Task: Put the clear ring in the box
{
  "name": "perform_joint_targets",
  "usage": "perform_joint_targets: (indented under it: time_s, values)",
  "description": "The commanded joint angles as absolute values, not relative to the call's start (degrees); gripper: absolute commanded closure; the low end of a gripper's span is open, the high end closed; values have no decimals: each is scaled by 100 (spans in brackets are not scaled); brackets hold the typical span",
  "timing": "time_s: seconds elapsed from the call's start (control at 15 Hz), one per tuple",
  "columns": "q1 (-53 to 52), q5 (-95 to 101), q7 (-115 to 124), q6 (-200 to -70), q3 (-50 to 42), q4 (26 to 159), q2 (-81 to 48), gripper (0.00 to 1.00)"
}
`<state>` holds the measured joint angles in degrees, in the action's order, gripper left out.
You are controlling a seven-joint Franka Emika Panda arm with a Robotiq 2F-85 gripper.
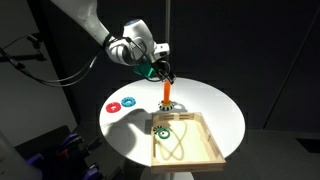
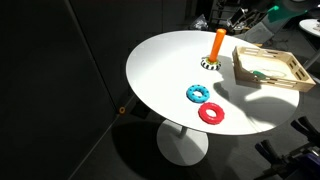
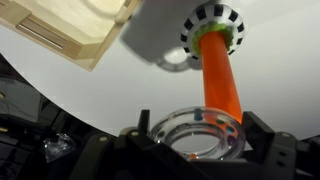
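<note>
Claw (image 3: 197,140) is clenched on the clear ring (image 3: 172,125), one finger each side, right at the top end of the orange peg (image 3: 219,80). Can't quite tell from the wrist view whether the ring is fully off the tip. So I'd call this the lift-off step. Next move: straight up till it clears, then carry it toward the box (image 3: 75,30), across the desk (image 3: 110,90), and let go over it.

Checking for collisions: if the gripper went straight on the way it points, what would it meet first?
Probably the upright orange peg, just ahead of the clear ring the gripper holds; depth is unclear, so it might pass beside it to the white round table.
</note>
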<state>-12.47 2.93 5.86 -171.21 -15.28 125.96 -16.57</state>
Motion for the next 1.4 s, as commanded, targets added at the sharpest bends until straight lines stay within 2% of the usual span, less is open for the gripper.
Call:
perform_joint_targets:
  time_s: [0.0,0.27,0.33,0.73,1.33]
  values:
    - [-1551,702,963,-16809,-2064,12994,-1256,35]
    - [-1486,683,905,-16291,-2250,13241,-1061,35]
    - [-1017,870,1013,-16111,-1859,13274,-1003,35]
    - [-185,713,855,-15354,-1436,13444,-1181,35]
    - [327,621,799,-14712,-1210,13523,-1863,35]
